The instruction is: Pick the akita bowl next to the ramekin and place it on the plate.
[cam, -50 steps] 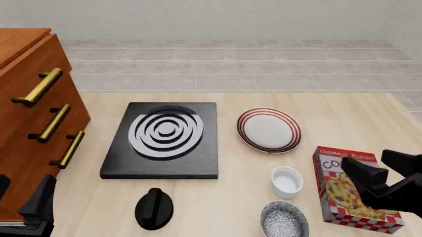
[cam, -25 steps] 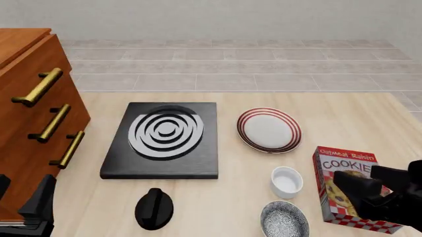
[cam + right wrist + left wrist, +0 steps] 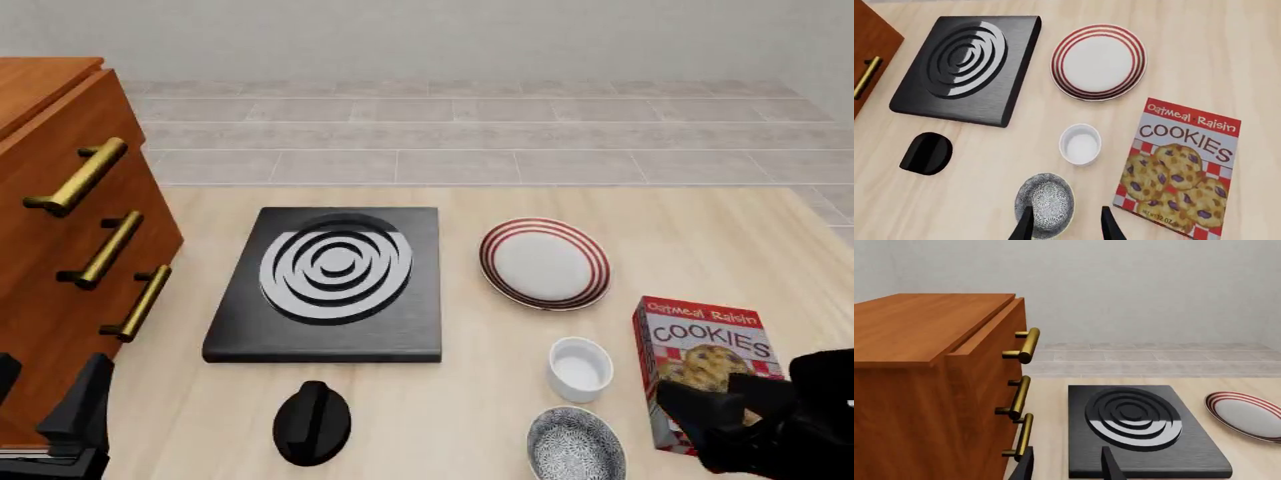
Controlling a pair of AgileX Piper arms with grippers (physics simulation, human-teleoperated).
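The akita bowl point(image 3: 575, 445), speckled grey-blue inside, sits near the table's front edge, just in front of the white ramekin point(image 3: 581, 368). The red-ringed plate point(image 3: 543, 263) lies further back, beside the black slab. My right gripper point(image 3: 710, 402) hovers open and empty to the right of the bowl, over the cookie box's near end. In the right wrist view the bowl point(image 3: 1045, 204) lies just off one finger of the right gripper point(image 3: 1066, 227), with the ramekin point(image 3: 1080, 144) and plate point(image 3: 1098, 61) beyond. My left gripper point(image 3: 47, 398) stands open at the front left, by the cabinet.
A black square slab point(image 3: 327, 285) with white rings lies left of the plate. A black knob-shaped object point(image 3: 312, 422) rests in front of it. A cookie box point(image 3: 705, 350) lies flat right of the ramekin. A wooden cabinet point(image 3: 67, 250) with brass handles fills the left side.
My right gripper has dropped back toward the table's front edge and a little leftward, uncovering most of the cookie box. The left arm and all objects stay put.
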